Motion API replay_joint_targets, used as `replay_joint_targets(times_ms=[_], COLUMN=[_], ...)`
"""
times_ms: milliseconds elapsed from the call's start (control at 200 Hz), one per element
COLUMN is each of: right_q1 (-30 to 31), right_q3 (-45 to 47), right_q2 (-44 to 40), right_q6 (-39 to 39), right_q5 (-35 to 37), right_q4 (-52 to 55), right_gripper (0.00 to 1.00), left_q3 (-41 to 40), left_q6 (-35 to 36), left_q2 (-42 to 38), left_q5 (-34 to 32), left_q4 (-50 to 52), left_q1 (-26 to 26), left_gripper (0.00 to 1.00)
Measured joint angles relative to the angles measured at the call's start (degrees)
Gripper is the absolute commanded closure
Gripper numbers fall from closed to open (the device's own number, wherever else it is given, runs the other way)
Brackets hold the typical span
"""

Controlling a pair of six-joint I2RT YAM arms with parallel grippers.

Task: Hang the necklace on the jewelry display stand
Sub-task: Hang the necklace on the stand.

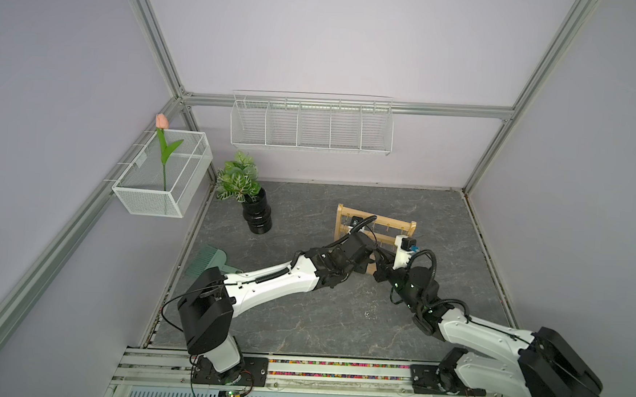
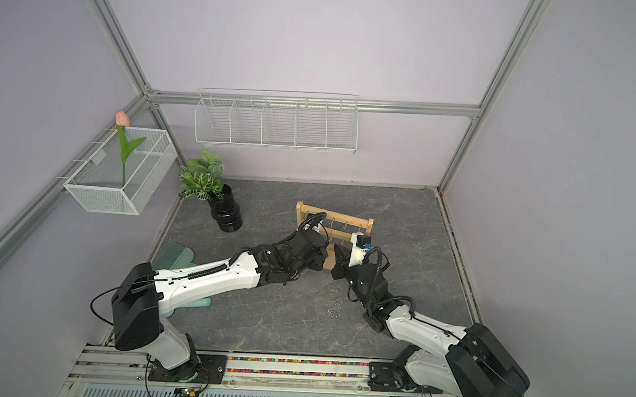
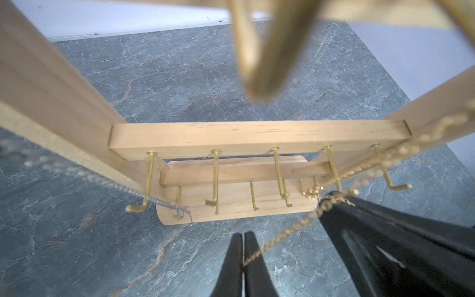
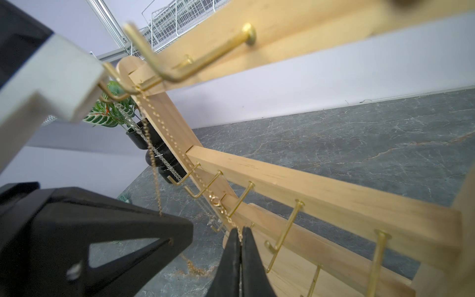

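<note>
The jewelry display stand [image 1: 377, 225] [image 2: 335, 223], a light wooden rack with gold hooks, stands at mid-table with both arms at its front. The necklace [image 4: 164, 128], a thin gold chain, is draped over a hook [image 4: 128, 90] on the top crossbar, next to an upright. One strand runs down into my right gripper [image 4: 240, 230], which is shut on it. The other strand [image 3: 282, 231] ends in my left gripper [image 3: 243, 234], also shut on it. The two grippers sit close together, well above the table in front of the rack.
A silver chain [image 3: 77, 172] hangs from another hook on the rack. A potted plant in a black vase [image 1: 256, 218] stands at the back left, and a green brush [image 1: 210, 261] lies left. White wire baskets [image 1: 311, 125] [image 1: 163, 175] hang on the walls.
</note>
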State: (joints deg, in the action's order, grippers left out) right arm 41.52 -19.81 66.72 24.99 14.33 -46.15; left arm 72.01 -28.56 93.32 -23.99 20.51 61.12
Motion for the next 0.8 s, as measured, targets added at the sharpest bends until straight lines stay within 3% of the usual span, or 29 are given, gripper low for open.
replay_joint_targets(times_ms=[270,800], right_q1=[0.94,0.96], right_q3=[-2.19,-2.73], right_q2=[-2.6,-2.78], right_q6=[-1.49,-3.67], right_q5=[0.63,2.6], right_q4=[1.75,3.52], right_gripper=[0.93,0.93], left_q3=[-0.68,-0.76], left_q6=[-1.05,-1.86], left_q2=[0.0,-0.87], left_q5=[-0.26,-1.53], left_q4=[-1.38,0.17], left_q1=[0.02,0.17], left_gripper=[0.88,0.72])
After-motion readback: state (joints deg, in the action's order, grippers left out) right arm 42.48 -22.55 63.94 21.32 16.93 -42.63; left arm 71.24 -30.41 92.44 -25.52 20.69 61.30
